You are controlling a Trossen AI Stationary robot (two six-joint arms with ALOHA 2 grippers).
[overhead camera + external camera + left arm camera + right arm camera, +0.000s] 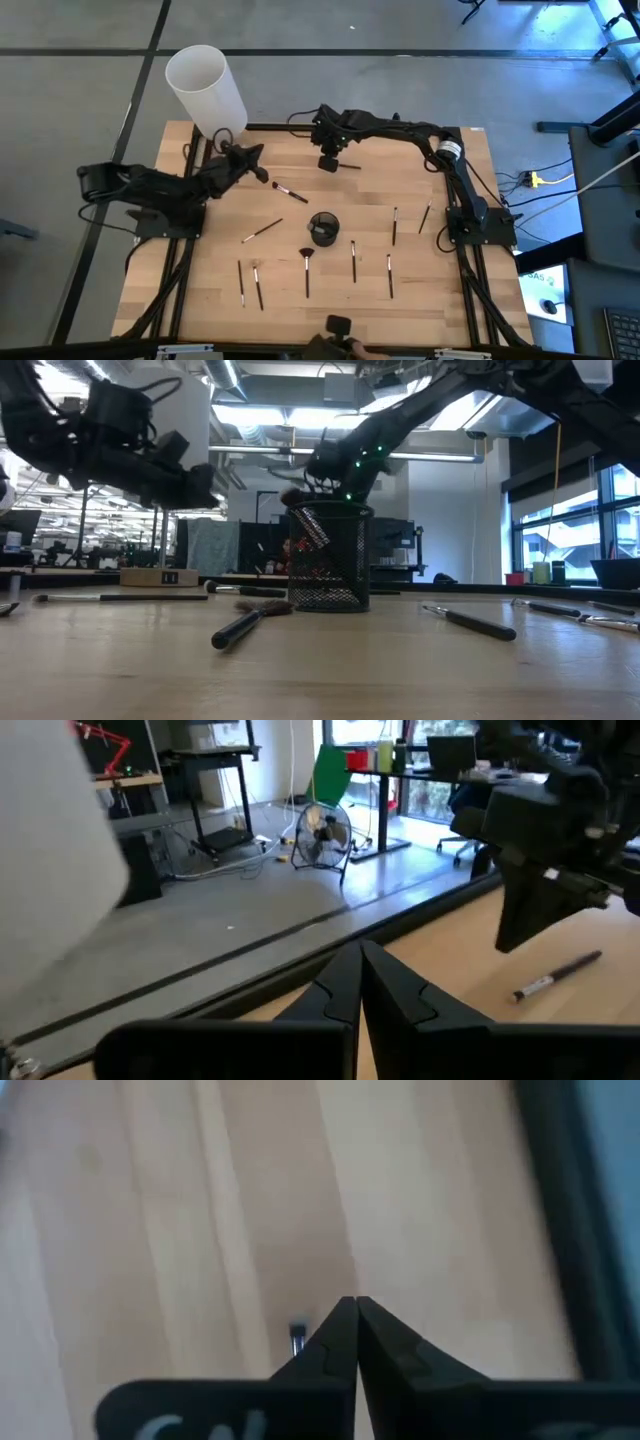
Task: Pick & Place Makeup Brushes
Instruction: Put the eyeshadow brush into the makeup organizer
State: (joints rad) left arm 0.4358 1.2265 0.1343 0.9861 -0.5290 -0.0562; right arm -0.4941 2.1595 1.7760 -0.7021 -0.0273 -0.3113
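Note:
Several thin makeup brushes lie flat on the wooden table: one [290, 190] with a reddish tip near my left gripper, one [262, 231] left of the black mesh cup [322, 228], a fan-shaped one [307, 270], and others [390, 275] along the near half. My left gripper [360, 952] is shut and empty, raised over the far left part of the table [255, 160]. My right gripper [355, 1305] is shut and empty over the far middle [328, 160]. A dark-handled brush [558, 975] lies on the wood just beside it, and its end [297, 1336] shows next to the fingers.
The mesh cup [330, 555] stands upright at the table's middle, with brushes lying around it [240, 628] [470, 622]. A tall white cylinder [205, 88] stands beyond the far left corner. Black frame rails [470, 290] run along the table's sides. Bare wood lies along the near edge.

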